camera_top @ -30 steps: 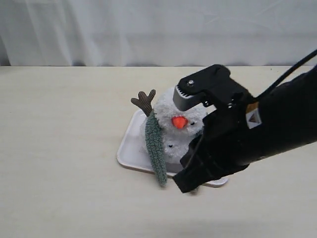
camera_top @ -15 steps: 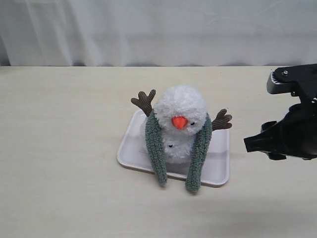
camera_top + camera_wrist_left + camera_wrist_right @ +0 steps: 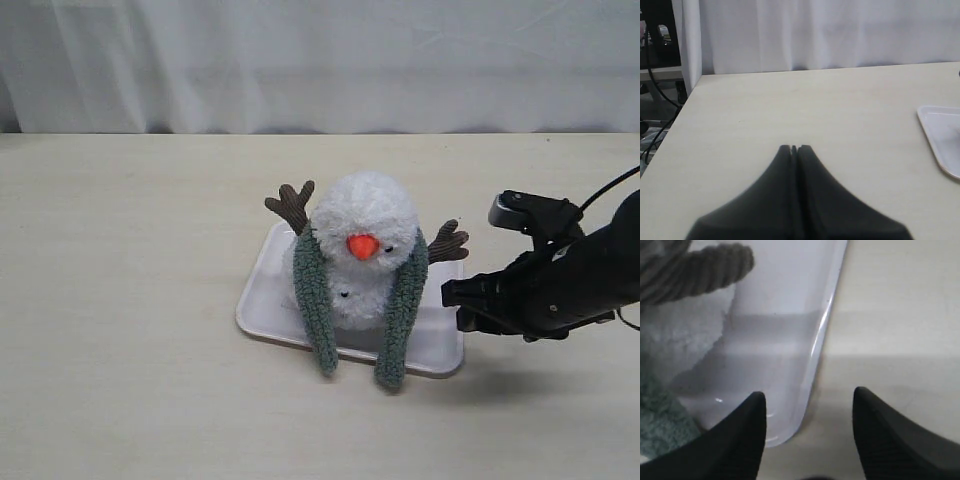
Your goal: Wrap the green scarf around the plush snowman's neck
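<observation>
The plush snowman [image 3: 365,225] sits upright on a white tray [image 3: 262,290]. The green scarf [image 3: 314,300] lies behind its neck, and both ends hang down its front past the tray's front rim; the neck crease itself is covered. My right gripper [image 3: 455,306] is open and empty, low beside the tray's right edge. In the right wrist view this gripper [image 3: 809,396] frames the tray's corner [image 3: 805,405], with the scarf [image 3: 657,422], the white body [image 3: 682,335] and a brown twig arm [image 3: 705,267] further in. My left gripper [image 3: 794,148] is shut, empty, over bare table.
A pale wooden table [image 3: 130,300] carries the tray, with a white curtain [image 3: 300,60] behind it. In the left wrist view the tray's corner [image 3: 940,135] lies off to one side, and the table's edge [image 3: 687,100] borders cables and furniture.
My right arm swung away from the snowman to the right, uncovering the scarf's right end, then came back low toward the tray's right edge. Snowman and scarf have not moved.
</observation>
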### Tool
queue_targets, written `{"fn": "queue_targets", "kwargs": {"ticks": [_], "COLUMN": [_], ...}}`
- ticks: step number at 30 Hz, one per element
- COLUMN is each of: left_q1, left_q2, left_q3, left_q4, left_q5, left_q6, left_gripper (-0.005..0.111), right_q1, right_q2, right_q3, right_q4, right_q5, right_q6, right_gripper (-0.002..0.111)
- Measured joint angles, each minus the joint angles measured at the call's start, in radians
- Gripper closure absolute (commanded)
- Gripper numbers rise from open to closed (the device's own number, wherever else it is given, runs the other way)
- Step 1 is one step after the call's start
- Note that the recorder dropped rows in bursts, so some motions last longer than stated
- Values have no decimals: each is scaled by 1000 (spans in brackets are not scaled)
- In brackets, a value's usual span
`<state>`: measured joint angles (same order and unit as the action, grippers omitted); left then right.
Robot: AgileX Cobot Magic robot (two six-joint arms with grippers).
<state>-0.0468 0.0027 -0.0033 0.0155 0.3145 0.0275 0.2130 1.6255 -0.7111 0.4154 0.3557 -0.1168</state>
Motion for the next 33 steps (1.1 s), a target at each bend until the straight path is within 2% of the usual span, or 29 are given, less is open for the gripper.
{"fn": "queue_targets", "kwargs": {"ticks": [5,12,15,17,22,23,28,33], "left_q1": [0,0,0,0,0,0,0,0], "left_q2": [0,0,0,0,0,0,0,0], "left_q3": [0,0,0,0,0,0,0,0], "left_q4": [0,0,0,0,0,0,0,0], "left_q5": [0,0,0,0,0,0,0,0], "left_q6": [0,0,0,0,0,0,0,0], "left_gripper": [107,107,107,107,107,107,107,107], "right_q1": [0,-1,-1,-1,-1,-1,-1,-1], "right_q2": [123,235,260,269,269,269,269,230], "right_q3": [-47,-118,-143,-152,-154,-156,-158,-158], "right_q4": [67,74,77,84,84,84,78,78], "right_q5": [-35,-84,-130,-187,-276,-276,-264,-223], "right_q6": [-53,-62,-69,-66,-68,-68,-82,-104], "right_gripper": [63,87,101,104,104,101,67,64]}}
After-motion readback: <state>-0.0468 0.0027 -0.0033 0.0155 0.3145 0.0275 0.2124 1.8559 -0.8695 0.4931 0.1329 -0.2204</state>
